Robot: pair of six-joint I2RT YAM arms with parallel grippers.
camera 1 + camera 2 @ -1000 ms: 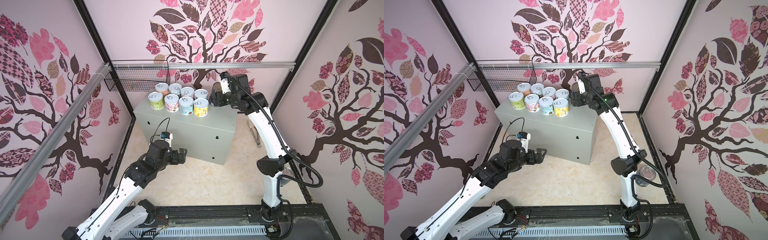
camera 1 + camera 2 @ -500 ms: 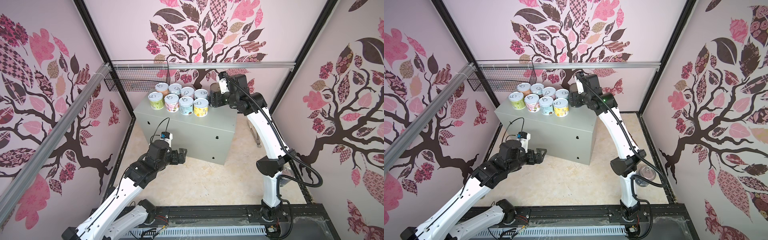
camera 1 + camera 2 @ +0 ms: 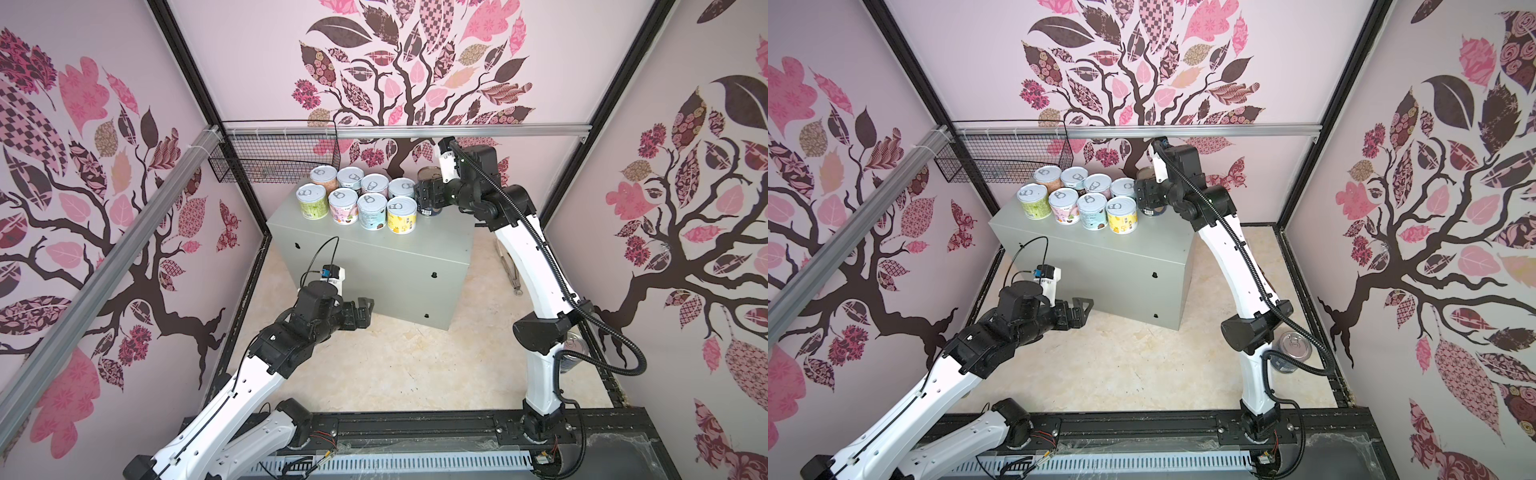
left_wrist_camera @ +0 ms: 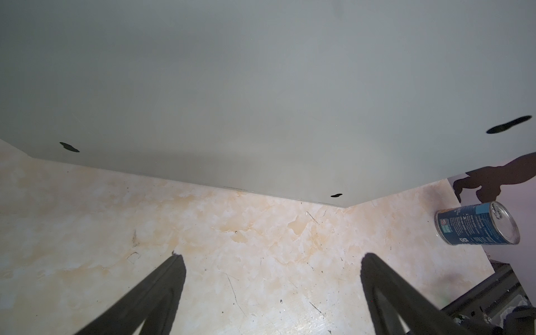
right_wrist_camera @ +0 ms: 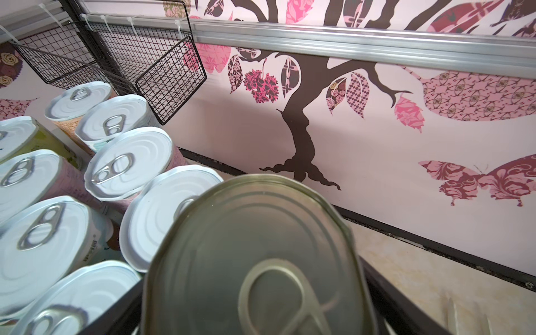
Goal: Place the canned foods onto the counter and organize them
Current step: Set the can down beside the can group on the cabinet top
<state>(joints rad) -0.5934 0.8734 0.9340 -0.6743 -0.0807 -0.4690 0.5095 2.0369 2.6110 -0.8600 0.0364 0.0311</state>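
Cans (image 3: 371, 210) on grey counter (image 3: 374, 257) (floral walls (image 3: 249, 62))

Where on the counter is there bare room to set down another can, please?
On the counter, the front strip between the short cans and the front edge is bare, widest near the right corner. The back is crowded: two rows of cans, with the dark can and right tool beside them.

Big grey metal box (image 3: 374, 257) sits on pale marble floor (image 3: 395, 365). On top: 8 short pastel cans (image 3: 359, 199) in 2 rows, w/ tall dark can (image 5: 255, 237) just beside. Blue can (image 3: 1293, 347) on floor
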